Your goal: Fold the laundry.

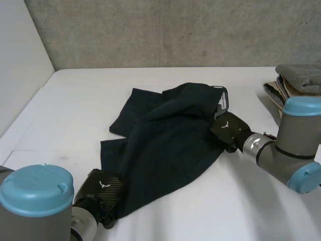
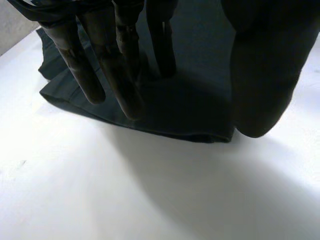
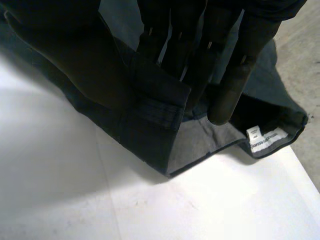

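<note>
Closest to the head camera is the left arm (image 1: 36, 198), and its left hand (image 1: 105, 190) rests at the near leg hem (image 2: 150, 131) of the dark trousers (image 1: 170, 140), which lie rumpled across the middle of the white table (image 1: 75, 105). Seen from its own wrist, that hand is loose: fingers (image 2: 92, 75) straight and spread above the hem, thumb standing apart, nothing caught between them. I judge it is set there to take the hem for a fold. Whether the tips actually touch the cloth is hard to make out. At the far end the right hand (image 1: 228, 128) is on the waistband (image 3: 150, 110), where a layer of cloth rises between its thumb and straight fingers (image 3: 227, 95), so it seems to pinch that band, likely to hold the trousers up, stretched between both hands. Grey lining and a white label (image 3: 265, 137) show just past the fingertips. A stack of folded cloths (image 1: 301, 78) is cut off at the head view's right edge, and how the two legs lie under the rumpled folds I cannot tell.
</note>
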Controlling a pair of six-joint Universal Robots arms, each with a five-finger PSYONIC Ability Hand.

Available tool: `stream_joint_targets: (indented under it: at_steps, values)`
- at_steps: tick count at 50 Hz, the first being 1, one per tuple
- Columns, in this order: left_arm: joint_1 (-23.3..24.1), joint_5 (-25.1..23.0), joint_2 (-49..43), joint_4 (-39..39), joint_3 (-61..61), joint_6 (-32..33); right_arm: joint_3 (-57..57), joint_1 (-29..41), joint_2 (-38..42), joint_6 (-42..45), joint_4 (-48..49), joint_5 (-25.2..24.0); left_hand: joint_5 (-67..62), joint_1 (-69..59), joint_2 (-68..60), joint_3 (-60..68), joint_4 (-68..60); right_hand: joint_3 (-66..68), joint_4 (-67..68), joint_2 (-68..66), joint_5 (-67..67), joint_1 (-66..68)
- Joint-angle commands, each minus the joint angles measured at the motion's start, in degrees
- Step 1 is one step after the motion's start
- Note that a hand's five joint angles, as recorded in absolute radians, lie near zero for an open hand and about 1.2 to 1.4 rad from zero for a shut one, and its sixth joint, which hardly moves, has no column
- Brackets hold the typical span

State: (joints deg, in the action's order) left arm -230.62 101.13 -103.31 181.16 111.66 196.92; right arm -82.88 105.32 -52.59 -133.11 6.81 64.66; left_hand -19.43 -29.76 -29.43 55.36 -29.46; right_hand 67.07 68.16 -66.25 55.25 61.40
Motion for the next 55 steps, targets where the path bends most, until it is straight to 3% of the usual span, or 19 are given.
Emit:
stream_joint_targets:
  at_steps: [1, 6, 13, 15, 22, 27, 35, 41, 45, 50, 55]
  values:
    - [0.35, 0.91, -2.42, 4.28, 0.05, 2.76, -1.5, 0.59, -2.34, -2.95, -0.04, 0.81, -6.18, -5.85, -6.18, -19.75, -6.15, 12.93, 11.84, -13.75, 14.75, 18.6]
    - [0.35, 1.35, -4.0, 6.66, -0.13, 6.28, -1.59, 0.59, -2.87, -4.88, -0.13, 1.43, -7.85, -7.52, -7.86, -18.08, -7.82, 12.93, 11.84, -13.75, 14.75, 18.6]
    - [-0.7, 1.79, -5.67, 13.51, 0.04, 11.99, -2.82, 0.41, -4.45, -5.76, -0.22, 1.52, -33.73, -33.4, -33.74, 7.8, -33.7, 12.93, 11.84, -13.75, 14.75, 18.6]
    - [-1.06, 1.88, -6.46, 15.97, -0.13, 14.79, -3.26, 0.32, -5.24, -6.29, -0.22, 1.69, -50.49, -50.17, -50.5, 24.56, -50.46, 12.93, 11.84, -13.75, 14.75, 18.6]
    - [-1.94, 3.02, -1.48, 17.56, -1.18, 19.03, -3.61, 0.32, -11.03, -7.26, -4.95, 3.1, -50.57, -50.24, -50.57, 24.64, -50.54, 12.93, 11.84, -13.75, 14.75, 18.6]
    - [-5.09, 0.75, 7.4, 16.16, -3.46, 17.45, -1.5, -0.11, -17.01, -7.43, -12.77, 3.45, -50.57, -50.24, -50.57, 24.64, -50.54, 12.93, 11.84, -13.75, 14.75, 18.6]
    - [-11.59, -6.55, 21.47, 5.28, -11.54, 10.69, 6.66, -2.92, -29.3, -8.14, -28.14, 3.89, -50.57, -50.24, -50.57, 24.64, -50.54, 12.93, 11.84, -13.75, 14.75, 18.6]
    - [-15.56, -9.36, 25.18, -0.1, -17.18, 5.32, 9.92, -3.45, -33.02, -6.82, -36.15, 3.63, -50.57, -50.24, -50.57, 24.64, -50.54, 12.93, 11.84, -13.75, 14.75, 18.6]
    - [-17.49, -11.91, 22.55, -3.79, -18.67, 3.56, 10.37, -3.11, -31.27, -2.87, -40.11, 3.63, -50.57, -50.24, -50.57, 24.64, -50.54, 12.93, 11.84, -13.75, 14.75, 18.6]
    - [-17.85, -12.8, 10.45, -5.21, -21.04, 4.26, 11.5, -0.04, -22.85, 2.14, -42.4, 5.82, -50.57, -50.24, -50.57, 24.64, -50.54, 12.93, 11.84, -13.75, 14.75, 18.6]
    - [-17.76, -12.18, -2.66, -3.63, -28.41, 6.01, 16.33, 1.55, -12.73, 1.8, -42.14, 9.78, -50.57, -50.24, -50.57, 24.64, -50.54, 12.93, 11.84, -13.75, 14.75, 18.6]
